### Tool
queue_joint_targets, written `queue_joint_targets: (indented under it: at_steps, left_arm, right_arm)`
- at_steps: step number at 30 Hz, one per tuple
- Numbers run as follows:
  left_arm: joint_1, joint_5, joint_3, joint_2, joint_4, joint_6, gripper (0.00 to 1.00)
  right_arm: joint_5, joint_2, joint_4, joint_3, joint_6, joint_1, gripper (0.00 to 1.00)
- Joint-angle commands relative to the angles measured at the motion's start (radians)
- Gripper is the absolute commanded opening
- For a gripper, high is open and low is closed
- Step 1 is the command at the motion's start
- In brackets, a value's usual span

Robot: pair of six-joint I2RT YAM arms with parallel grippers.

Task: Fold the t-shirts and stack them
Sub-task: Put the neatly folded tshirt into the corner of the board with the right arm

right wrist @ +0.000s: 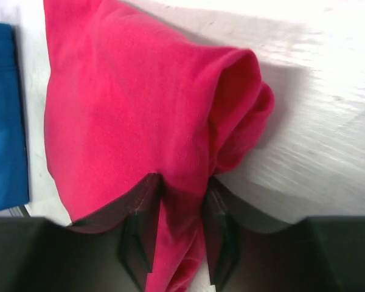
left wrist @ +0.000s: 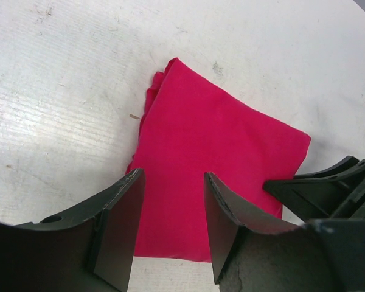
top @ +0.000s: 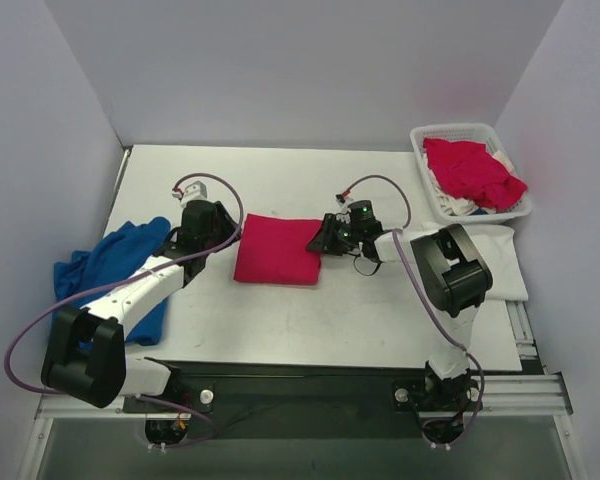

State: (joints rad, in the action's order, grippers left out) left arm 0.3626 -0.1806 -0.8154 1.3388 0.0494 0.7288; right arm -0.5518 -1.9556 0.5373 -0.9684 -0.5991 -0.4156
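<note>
A folded pinkish-red t-shirt (top: pixel 276 250) lies on the table's middle; it also shows in the left wrist view (left wrist: pixel 219 152) and the right wrist view (right wrist: pixel 128 103). My right gripper (top: pixel 322 237) is shut on its right edge, with cloth pinched between the fingers (right wrist: pixel 179 201). My left gripper (top: pixel 223 240) is open just off the shirt's left edge, its fingers (left wrist: pixel 173 213) hovering over the cloth and holding nothing. More pinkish-red shirts (top: pixel 470 172) lie in the basket. A white shirt (top: pixel 500 262) lies under the right arm.
A white lattice basket (top: pixel 426 172) stands at the back right. A blue cloth (top: pixel 115 265) lies at the left edge, partly off the table, and shows in the right wrist view (right wrist: pixel 3 121). Grey walls close in on three sides.
</note>
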Motion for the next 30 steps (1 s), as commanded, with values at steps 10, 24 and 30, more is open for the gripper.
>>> queue_joint_targets:
  at_steps: [10, 24, 30]
  left_arm:
    - [-0.011, -0.022, -0.004, -0.038, -0.013, 0.0, 0.55]
    - [-0.01, -0.003, -0.033, 0.01, -0.034, 0.003, 0.55]
    - [-0.007, 0.009, -0.047, 0.043, -0.079, 0.004, 0.55]
  right_arm:
    - [0.182, 0.009, -0.431, -0.069, 0.111, -0.048, 0.0]
    - [0.618, 0.383, -0.868, -0.033, 0.212, -0.04, 0.0]
    - [0.78, 0.567, -1.069, -0.024, 0.245, 0.006, 0.0]
